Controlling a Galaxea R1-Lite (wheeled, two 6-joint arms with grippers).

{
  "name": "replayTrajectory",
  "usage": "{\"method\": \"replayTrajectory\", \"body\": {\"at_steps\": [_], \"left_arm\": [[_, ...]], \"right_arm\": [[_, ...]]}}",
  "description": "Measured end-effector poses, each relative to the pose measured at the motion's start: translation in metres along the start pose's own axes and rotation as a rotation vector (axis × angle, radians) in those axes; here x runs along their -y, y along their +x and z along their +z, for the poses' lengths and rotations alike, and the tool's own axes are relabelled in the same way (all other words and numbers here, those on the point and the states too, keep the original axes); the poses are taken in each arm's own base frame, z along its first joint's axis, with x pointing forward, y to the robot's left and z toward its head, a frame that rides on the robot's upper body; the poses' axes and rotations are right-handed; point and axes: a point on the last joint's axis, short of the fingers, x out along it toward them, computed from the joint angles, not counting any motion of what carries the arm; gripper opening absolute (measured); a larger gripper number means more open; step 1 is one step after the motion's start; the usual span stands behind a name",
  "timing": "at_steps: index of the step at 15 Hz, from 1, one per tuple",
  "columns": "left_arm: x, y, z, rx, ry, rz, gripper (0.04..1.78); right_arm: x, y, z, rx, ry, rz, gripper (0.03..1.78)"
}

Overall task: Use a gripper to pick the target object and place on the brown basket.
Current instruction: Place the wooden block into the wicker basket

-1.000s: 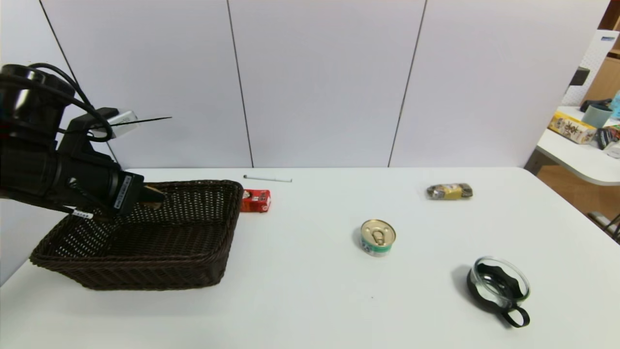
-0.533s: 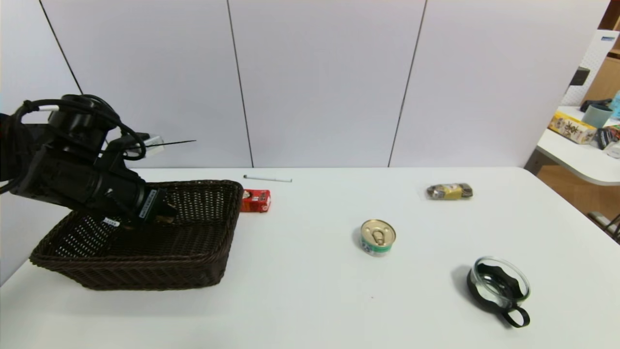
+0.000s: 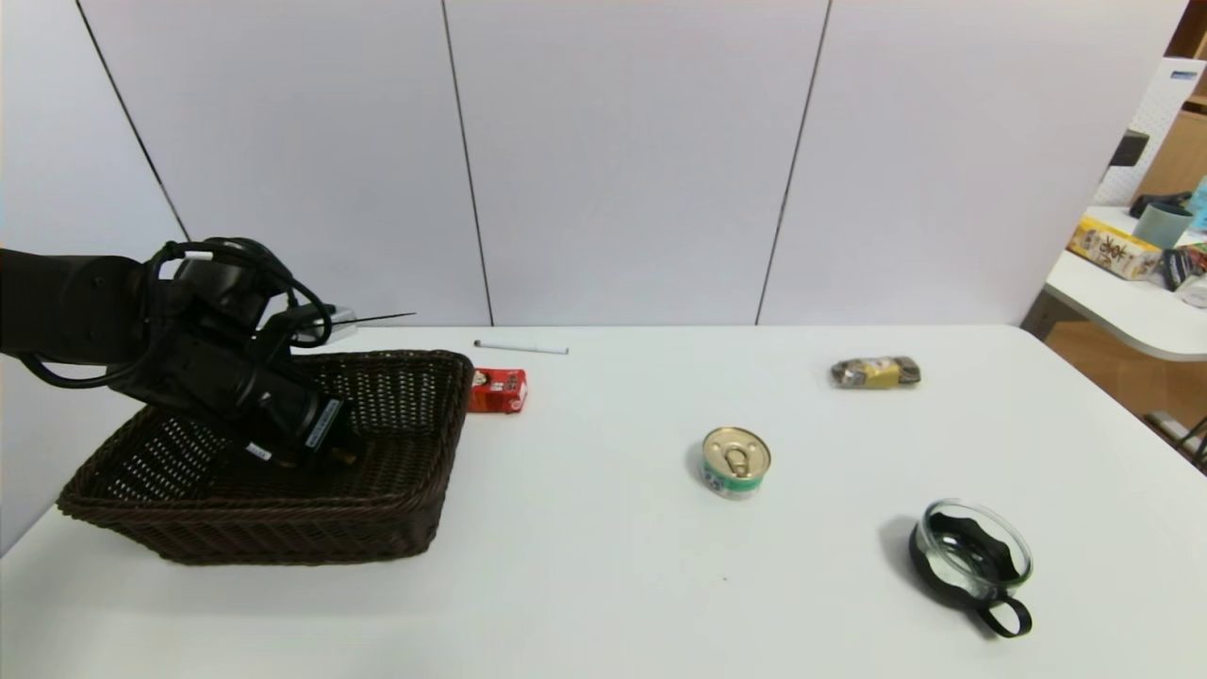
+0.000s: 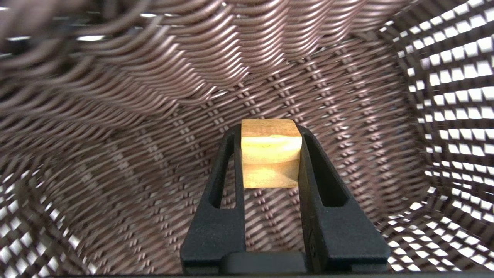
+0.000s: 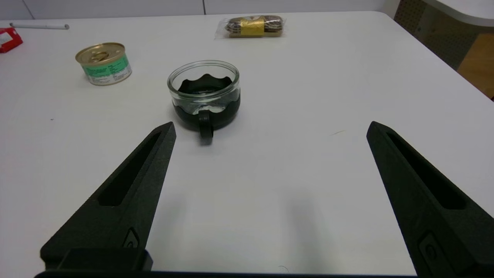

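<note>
At the far left of the table (image 3: 585,566), the left gripper (image 3: 341,451) reaches down inside the brown basket (image 3: 283,528), its two black fingers (image 4: 227,181) clamped on the target object (image 4: 270,154), a light-tan wooden cube pinched between the tips just above the woven floor; whether the cube touches the weave cannot be told. Just beside the basket's far right corner lies a red packet (image 3: 498,389), with a white pen (image 3: 520,348) a little beyond it. Nearer the middle stands a gold-lidded can (image 3: 735,461). Farther back and to the right rests a wrapped snack (image 3: 876,372), and near the front right sits a glass cup (image 3: 971,561) with a black base and handle. The right gripper (image 5: 270,131) hangs above the table near that cup, fingers spread wide apart and holding nothing.
</note>
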Motion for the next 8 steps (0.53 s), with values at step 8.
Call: {"method": "replayTrajectory", "body": {"at_steps": [8], "left_arm": [[-0.0029, 0.0117, 0.0004, -0.025, -0.001, -0.007, 0.41]], "right_arm": [[0.0000, 0.0000, 0.0000, 0.000, 0.000, 0.001, 1.71]]}}
